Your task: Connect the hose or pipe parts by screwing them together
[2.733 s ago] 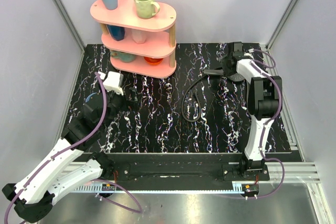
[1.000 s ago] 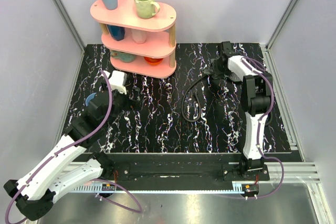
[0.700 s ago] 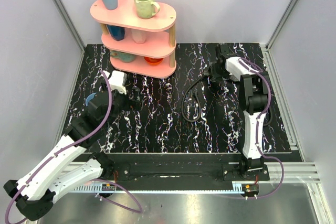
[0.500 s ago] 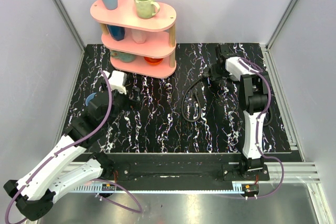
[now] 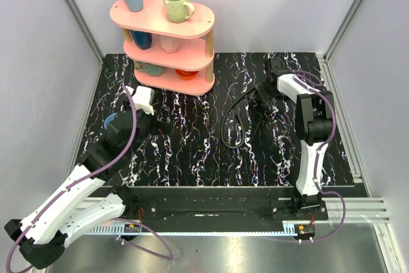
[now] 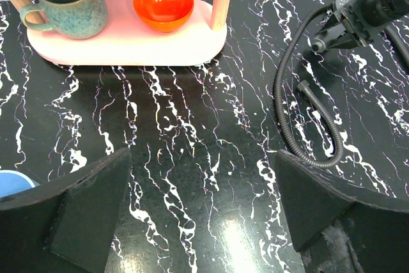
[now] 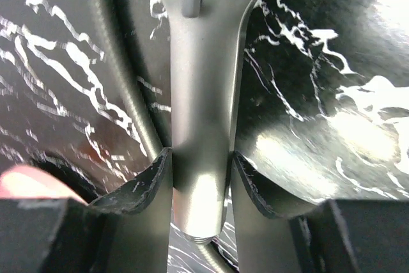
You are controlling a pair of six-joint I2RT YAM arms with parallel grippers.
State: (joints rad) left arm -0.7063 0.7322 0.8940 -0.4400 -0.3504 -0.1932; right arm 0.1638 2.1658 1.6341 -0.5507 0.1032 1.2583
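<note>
Black hose [image 5: 223, 129] lies looped on the marbled bench [image 5: 192, 151], centre-right, and one stretch runs just beside the shower head [image 7: 201, 94] handle. Right gripper [image 7: 201, 171] is clamped on that handle at the far right of the bench, pads touching both sides. Left gripper [image 6: 201, 190] hangs wide apart and holds nothing, near the pink shelf [image 5: 192, 20].

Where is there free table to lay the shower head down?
Bare: table centre, bordered by shelf, left gripper and hose, and the near strip by the bases. Crowded: back right, where the right gripper grips the shower head beside the hose.
</note>
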